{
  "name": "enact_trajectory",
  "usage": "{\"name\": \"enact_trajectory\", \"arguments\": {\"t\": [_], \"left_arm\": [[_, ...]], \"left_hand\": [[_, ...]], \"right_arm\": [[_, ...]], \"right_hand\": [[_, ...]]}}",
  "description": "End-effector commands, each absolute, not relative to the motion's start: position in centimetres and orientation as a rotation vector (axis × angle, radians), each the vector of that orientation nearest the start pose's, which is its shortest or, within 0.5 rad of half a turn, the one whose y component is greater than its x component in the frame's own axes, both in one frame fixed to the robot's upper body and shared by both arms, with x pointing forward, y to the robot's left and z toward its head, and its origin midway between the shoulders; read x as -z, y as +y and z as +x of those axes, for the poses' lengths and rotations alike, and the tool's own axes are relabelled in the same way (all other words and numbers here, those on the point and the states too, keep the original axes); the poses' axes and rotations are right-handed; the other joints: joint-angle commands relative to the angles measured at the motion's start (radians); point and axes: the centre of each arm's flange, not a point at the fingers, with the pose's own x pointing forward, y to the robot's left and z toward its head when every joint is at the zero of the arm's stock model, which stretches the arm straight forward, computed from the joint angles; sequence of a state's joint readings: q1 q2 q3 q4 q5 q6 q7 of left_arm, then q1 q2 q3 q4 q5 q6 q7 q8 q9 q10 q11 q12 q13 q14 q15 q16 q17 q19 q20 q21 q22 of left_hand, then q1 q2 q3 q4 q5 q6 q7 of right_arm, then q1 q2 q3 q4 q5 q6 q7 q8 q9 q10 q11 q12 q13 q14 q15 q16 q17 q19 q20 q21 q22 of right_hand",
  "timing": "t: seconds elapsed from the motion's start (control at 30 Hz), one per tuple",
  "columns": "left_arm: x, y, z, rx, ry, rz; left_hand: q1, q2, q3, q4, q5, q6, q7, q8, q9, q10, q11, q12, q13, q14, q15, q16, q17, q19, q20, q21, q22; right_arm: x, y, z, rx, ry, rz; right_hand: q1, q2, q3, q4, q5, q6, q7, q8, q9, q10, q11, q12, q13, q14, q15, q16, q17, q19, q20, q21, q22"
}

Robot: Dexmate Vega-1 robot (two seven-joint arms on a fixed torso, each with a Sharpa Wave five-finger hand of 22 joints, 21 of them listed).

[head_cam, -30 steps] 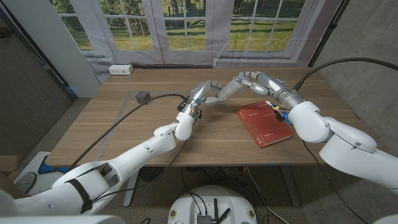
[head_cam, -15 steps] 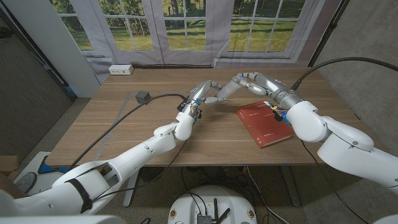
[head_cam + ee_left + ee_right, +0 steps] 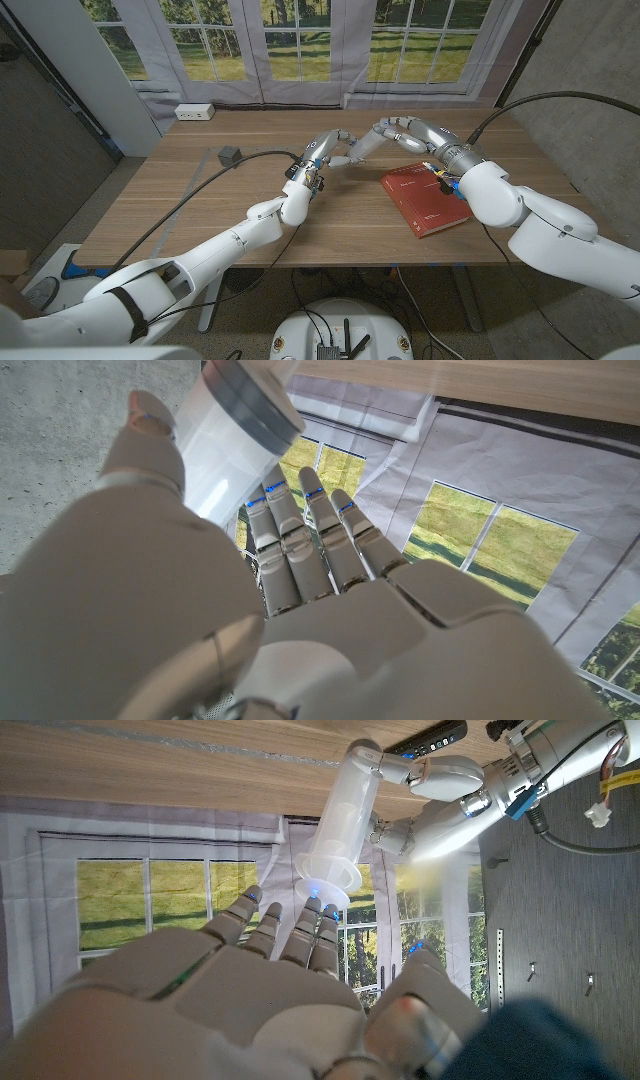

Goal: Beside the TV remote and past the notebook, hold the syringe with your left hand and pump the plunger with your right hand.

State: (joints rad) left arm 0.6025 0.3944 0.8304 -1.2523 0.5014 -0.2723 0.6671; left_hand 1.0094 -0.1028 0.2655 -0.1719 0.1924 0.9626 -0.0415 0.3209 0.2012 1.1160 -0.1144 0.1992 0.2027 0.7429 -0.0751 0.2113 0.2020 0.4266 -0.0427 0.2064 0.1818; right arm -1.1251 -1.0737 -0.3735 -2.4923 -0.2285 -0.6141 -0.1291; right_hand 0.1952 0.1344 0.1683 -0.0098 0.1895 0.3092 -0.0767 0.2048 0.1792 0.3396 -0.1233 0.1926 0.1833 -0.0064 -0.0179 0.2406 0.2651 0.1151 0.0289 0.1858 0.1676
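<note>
Left hand (image 3: 322,150) grips the clear syringe (image 3: 338,830) barrel above the tabletop (image 3: 200,205), just left of the red notebook (image 3: 428,199). Right hand (image 3: 385,133) has fingertips (image 3: 312,903) against its plunger flange; barrel contents unclear. TV remote (image 3: 428,737) lies beyond the syringe.

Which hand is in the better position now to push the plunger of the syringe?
The right hand: its fingertips sit at the plunger end of the syringe, while the left hand already holds the barrel.

One syringe (image 3: 340,830). One TV remote (image 3: 425,738). One red notebook (image 3: 425,198). One white power strip (image 3: 194,112). One small grey box (image 3: 229,155). Two robot hands: left hand (image 3: 325,148), right hand (image 3: 385,131).
</note>
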Motion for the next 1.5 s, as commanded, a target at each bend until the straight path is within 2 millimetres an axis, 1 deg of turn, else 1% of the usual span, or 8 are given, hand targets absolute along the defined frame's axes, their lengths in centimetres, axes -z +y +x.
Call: {"name": "enact_trajectory", "arguments": {"t": [0.03, 0.6, 0.77, 0.97, 1.0, 1.23, 1.27, 1.5], "left_arm": [[0.3, 8.4, 61.9, -0.045, -1.136, 0.905], [0.2, 8.4, 62.0, -0.044, -1.139, 0.907], [0.1, 8.3, 62.0, -0.039, -1.141, 0.910], [-0.1, 8.3, 61.9, -0.030, -1.147, 0.929], [-0.2, 8.3, 61.9, -0.029, -1.149, 0.936], [-0.6, 9.1, 61.3, -0.036, -1.152, 0.965], [-0.7, 9.2, 61.2, -0.037, -1.153, 0.972], [-1.0, 10.2, 60.5, -0.034, -1.147, 1.019]], "left_hand": [[0.144, 0.169, 0.002, 0.007, 0.006, 0.141, -0.139, 0.007, 0.015, 0.106, -0.113, 0.008, 0.003, -0.002, -0.157, 0.001, 0.003, -0.007, -0.015, 0.003, 0.003], [0.144, 0.170, 0.000, 0.007, 0.006, 0.140, -0.138, 0.007, 0.016, 0.105, -0.113, 0.007, 0.003, -0.001, -0.156, 0.001, 0.003, -0.007, -0.016, 0.004, 0.003], [0.144, 0.170, -0.001, 0.007, 0.006, 0.140, -0.138, 0.007, 0.016, 0.106, -0.113, 0.008, 0.003, -0.001, -0.156, 0.002, 0.003, -0.006, -0.014, 0.004, 0.003], [0.144, 0.171, -0.001, 0.007, 0.006, 0.140, -0.138, 0.006, 0.016, 0.106, -0.113, 0.008, 0.003, 0.000, -0.156, 0.002, 0.003, -0.007, -0.014, 0.004, 0.003], [0.144, 0.172, -0.002, 0.007, 0.006, 0.140, -0.138, 0.006, 0.016, 0.105, -0.113, 0.007, 0.003, 0.000, -0.156, 0.003, 0.003, -0.007, -0.014, 0.004, 0.003], [0.143, 0.170, -0.004, 0.007, 0.006, 0.136, -0.138, 0.005, 0.016, 0.104, -0.113, 0.007, 0.003, -0.001, -0.155, 0.002, 0.003, -0.007, -0.013, 0.004, 0.003], [0.143, 0.170, -0.004, 0.007, 0.006, 0.137, -0.139, 0.005, 0.016, 0.104, -0.114, 0.007, 0.003, -0.001, -0.155, 0.002, 0.003, -0.007, -0.012, 0.004, 0.003], [0.141, 0.171, -0.006, 0.008, 0.006, 0.133, -0.142, 0.004, 0.016, 0.102, -0.113, 0.006, 0.003, -0.001, -0.155, 0.003, 0.004, -0.008, -0.012, 0.004, 0.003]], "right_arm": [[-3.6, -20.5, 43.3, 0.041, -0.666, -1.190], [-4.3, -21.9, 42.6, 0.115, -0.681, -1.177], [-4.5, -22.3, 42.5, 0.134, -0.683, -1.173], [-4.7, -23.0, 42.5, 0.148, -0.684, -1.153], [-4.7, -23.1, 42.5, 0.148, -0.683, -1.152], [-4.8, -23.7, 42.7, 0.153, -0.680, -1.143], [-4.8, -23.7, 42.8, 0.152, -0.680, -1.136], [-4.8, -24.2, 43.2, 0.147, -0.687, -1.111]], "right_hand": [[-0.001, 0.004, 0.011, 0.000, 0.003, 0.005, -0.002, -0.003, 0.003, 0.013, 0.006, 0.005, 0.003, 0.016, -0.003, 0.009, -0.001, 0.010, 0.012, 0.007, 0.003], [0.000, 0.002, 0.016, -0.006, 0.002, 0.016, -0.008, -0.001, 0.003, 0.023, 0.016, 0.006, 0.004, 0.030, -0.009, 0.015, -0.003, 0.016, 0.026, 0.008, 0.003], [0.000, 0.002, 0.018, -0.007, 0.002, 0.016, -0.009, -0.002, 0.003, 0.021, 0.023, 0.004, 0.004, 0.033, -0.010, 0.016, -0.004, 0.020, 0.019, 0.009, 0.003], [-0.001, 0.002, 0.021, -0.010, 0.002, 0.003, -0.015, -0.009, 0.003, -0.009, 0.028, -0.008, 0.005, 0.032, -0.008, 0.016, -0.004, 0.021, 0.017, 0.009, 0.003], [-0.001, 0.002, 0.022, -0.011, 0.002, 0.002, -0.016, -0.009, 0.003, -0.016, 0.025, -0.010, 0.005, 0.032, -0.008, 0.016, -0.005, 0.022, 0.015, 0.009, 0.003], [-0.002, 0.002, 0.024, -0.013, 0.001, -0.008, -0.021, -0.014, 0.003, -0.027, 0.036, -0.012, 0.005, 0.029, -0.007, 0.015, -0.005, 0.026, 0.011, 0.009, 0.003], [-0.002, 0.002, 0.024, -0.013, 0.001, -0.013, -0.026, -0.015, 0.003, -0.027, 0.037, -0.011, 0.005, 0.029, -0.008, 0.015, -0.005, 0.026, 0.012, 0.009, 0.003], [-0.004, 0.002, 0.026, -0.014, 0.001, -0.018, -0.025, -0.017, 0.003, -0.043, 0.041, -0.014, 0.006, 0.026, -0.007, 0.014, -0.004, 0.031, 0.011, 0.010, 0.003]]}}
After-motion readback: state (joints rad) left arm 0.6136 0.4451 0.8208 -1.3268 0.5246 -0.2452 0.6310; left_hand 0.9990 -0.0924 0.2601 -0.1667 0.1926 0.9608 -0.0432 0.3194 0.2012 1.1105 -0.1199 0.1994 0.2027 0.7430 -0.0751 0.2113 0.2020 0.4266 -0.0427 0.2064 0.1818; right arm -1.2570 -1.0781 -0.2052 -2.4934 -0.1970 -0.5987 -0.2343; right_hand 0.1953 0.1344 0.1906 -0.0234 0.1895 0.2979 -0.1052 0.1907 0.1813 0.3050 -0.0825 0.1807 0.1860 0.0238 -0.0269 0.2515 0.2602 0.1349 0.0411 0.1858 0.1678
